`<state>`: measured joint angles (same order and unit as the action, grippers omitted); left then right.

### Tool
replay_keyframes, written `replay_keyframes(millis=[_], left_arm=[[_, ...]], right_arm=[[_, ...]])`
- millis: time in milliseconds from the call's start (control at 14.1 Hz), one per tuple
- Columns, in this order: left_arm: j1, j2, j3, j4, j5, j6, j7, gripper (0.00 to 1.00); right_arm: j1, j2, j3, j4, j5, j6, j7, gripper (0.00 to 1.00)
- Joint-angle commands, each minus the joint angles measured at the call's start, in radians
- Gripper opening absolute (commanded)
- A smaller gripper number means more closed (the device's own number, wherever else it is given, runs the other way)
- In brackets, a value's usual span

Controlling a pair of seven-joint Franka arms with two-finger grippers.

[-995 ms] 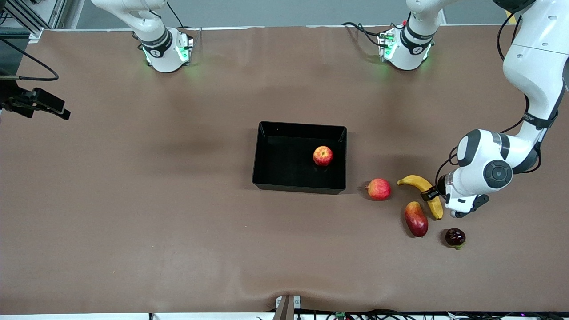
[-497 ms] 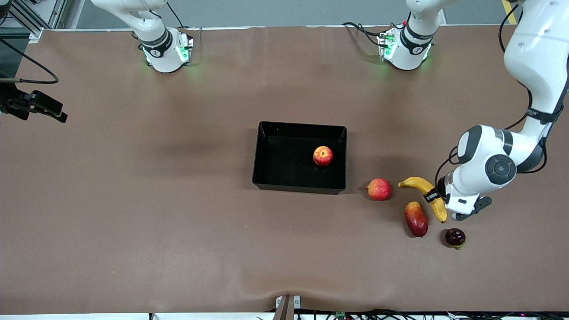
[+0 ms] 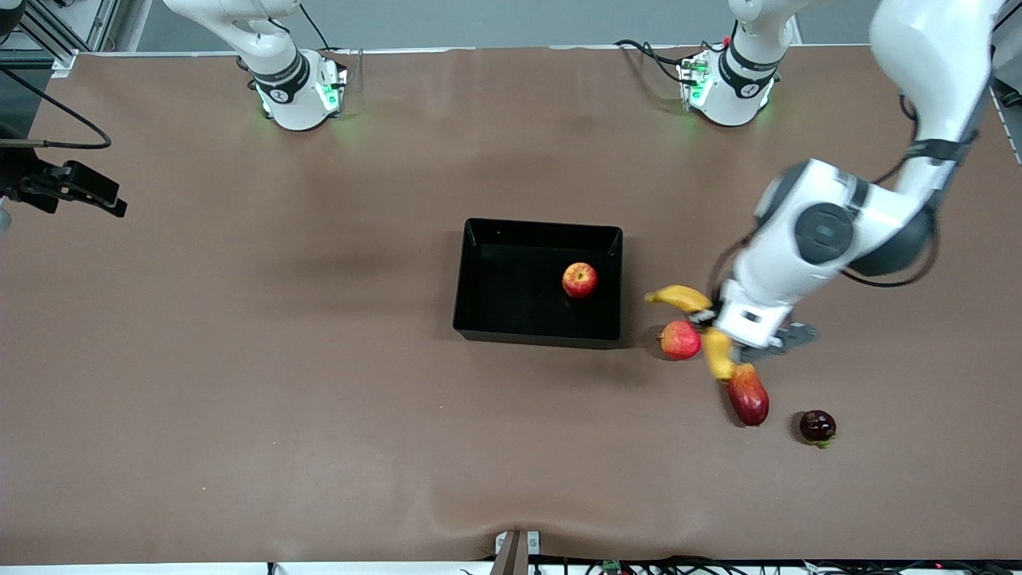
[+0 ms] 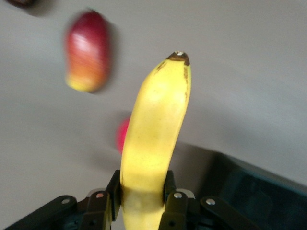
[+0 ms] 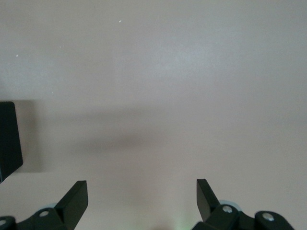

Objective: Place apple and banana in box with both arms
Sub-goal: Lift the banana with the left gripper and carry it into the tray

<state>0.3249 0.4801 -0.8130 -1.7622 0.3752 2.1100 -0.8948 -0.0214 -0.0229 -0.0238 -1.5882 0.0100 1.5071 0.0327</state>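
The apple (image 3: 580, 280) lies in the black box (image 3: 471, 319), toward the left arm's end of it. My left gripper (image 3: 711, 319) is shut on the banana (image 3: 679, 298) and holds it in the air over the table beside the box, above a pinkish-red round fruit (image 3: 680, 341). In the left wrist view the banana (image 4: 158, 124) sticks out from between the gripper's (image 4: 142, 191) fingers, with a corner of the box (image 4: 259, 191) close by. My right gripper (image 5: 142, 191) is open and empty over bare table at the right arm's end, where that arm waits (image 3: 80, 188).
A red-yellow mango (image 3: 747, 395) and a dark round fruit (image 3: 817, 426) lie on the table nearer the front camera than the held banana. The mango (image 4: 88, 51) also shows in the left wrist view.
My left gripper has lifted the banana off the table and carried it toward the box, to above the pinkish-red fruit. The right arm has barely moved.
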Motion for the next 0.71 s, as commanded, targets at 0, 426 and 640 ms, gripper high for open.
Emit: replay_keyframes(millis=[0,426,640], left_arm=[[-0.177,0.086,0.018,0.091,0.008,-0.021,-0.075,0.00],[-0.602,0.213,0.228,0.230,0.056,-0.016,-0.220,0.00],[-0.730,0.262,0.326,0.231,0.056,0.021,-0.230,0.00]], right_arm=[[-0.003,0.005,0.008,0.008,0.016,-0.016,0.007,1.00],[-0.015,0.006,0.005,0.022,0.041,-0.011,0.007,1.00],[-0.015,0.006,0.005,0.022,0.042,-0.013,0.007,1.00]])
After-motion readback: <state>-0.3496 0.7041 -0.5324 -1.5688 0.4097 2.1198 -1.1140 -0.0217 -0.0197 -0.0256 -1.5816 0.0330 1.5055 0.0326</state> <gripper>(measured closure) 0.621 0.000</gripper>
